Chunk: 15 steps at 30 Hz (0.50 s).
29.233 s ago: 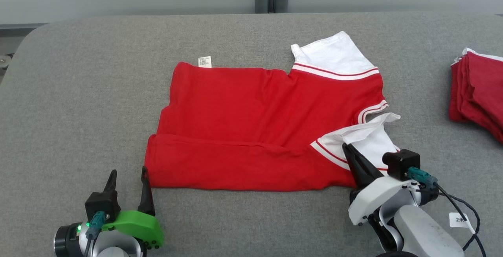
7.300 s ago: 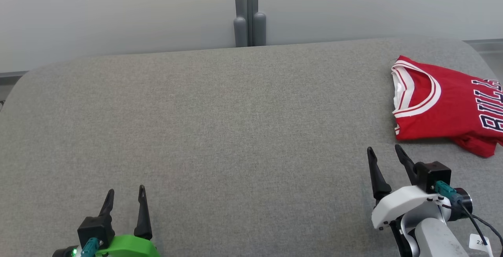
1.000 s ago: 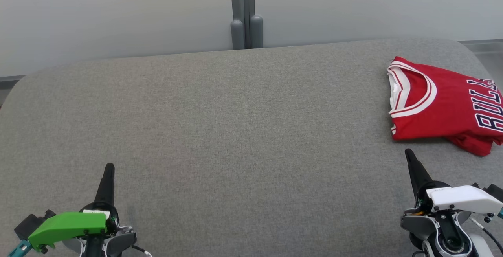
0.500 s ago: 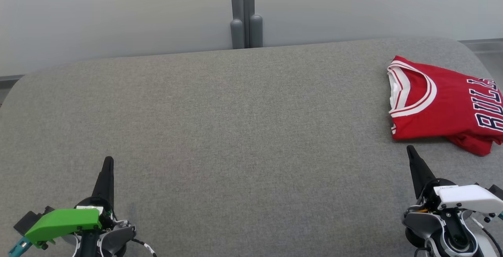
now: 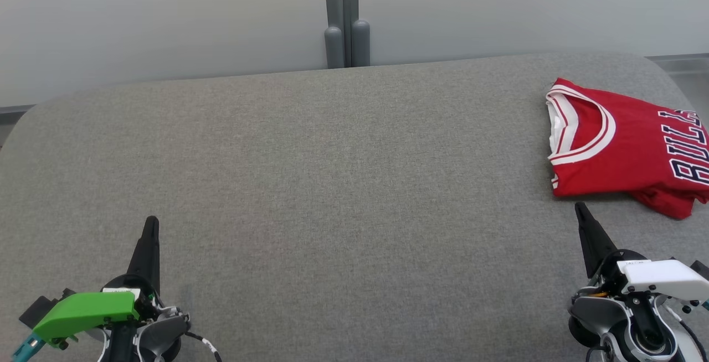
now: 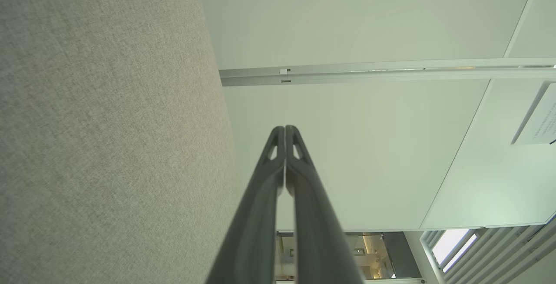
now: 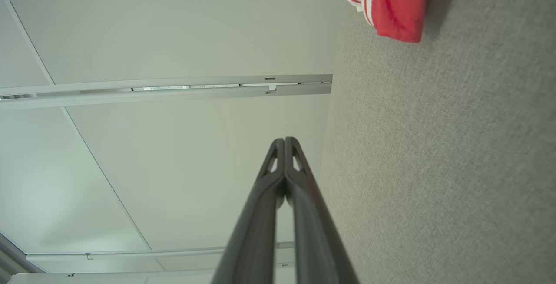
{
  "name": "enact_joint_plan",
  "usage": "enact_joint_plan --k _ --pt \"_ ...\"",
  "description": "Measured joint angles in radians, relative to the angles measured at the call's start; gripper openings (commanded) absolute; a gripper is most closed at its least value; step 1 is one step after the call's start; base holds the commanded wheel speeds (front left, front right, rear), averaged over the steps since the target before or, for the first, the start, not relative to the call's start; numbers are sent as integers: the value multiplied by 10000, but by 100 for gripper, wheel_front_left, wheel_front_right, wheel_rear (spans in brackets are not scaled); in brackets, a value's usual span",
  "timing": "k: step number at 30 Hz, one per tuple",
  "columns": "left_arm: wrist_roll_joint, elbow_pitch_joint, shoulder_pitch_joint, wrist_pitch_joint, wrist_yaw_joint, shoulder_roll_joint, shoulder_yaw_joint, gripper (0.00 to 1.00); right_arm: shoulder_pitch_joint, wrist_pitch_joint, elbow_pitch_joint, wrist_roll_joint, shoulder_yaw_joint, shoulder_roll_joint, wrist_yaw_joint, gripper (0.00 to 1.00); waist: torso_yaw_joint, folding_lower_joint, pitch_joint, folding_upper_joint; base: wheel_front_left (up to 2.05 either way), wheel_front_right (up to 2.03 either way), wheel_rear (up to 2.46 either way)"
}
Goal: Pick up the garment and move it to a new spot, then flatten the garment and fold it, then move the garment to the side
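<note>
Folded red jersey w/ white-trimmed collar & navy lettering (image 5: pixel 626 151) lay at far right of grey fabric-covered table (image 5: pixel 332 185), touching neither claw. Right gripper (image 5: pixel 580 210), fingers pressed together, sat near its hem on robot's side. Left gripper (image 5: pixel 150 225), likewise pressed together, was well apart. Risk: careless rt-arm swing could snag hem & undo fold.

Table (image 5: pixel 332 174): matt rough woven cloth; garment (image 5: pixel 626 151): smooth cloth, prob. jersey knit.
</note>
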Motion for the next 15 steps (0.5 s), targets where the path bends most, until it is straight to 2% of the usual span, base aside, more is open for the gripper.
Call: enact_joint_plan --k 15 --pt "0 0 -1 0 0 0 0 0 0 2 0 0 -2 0 0 0 0 0 0 0 0 0 0"
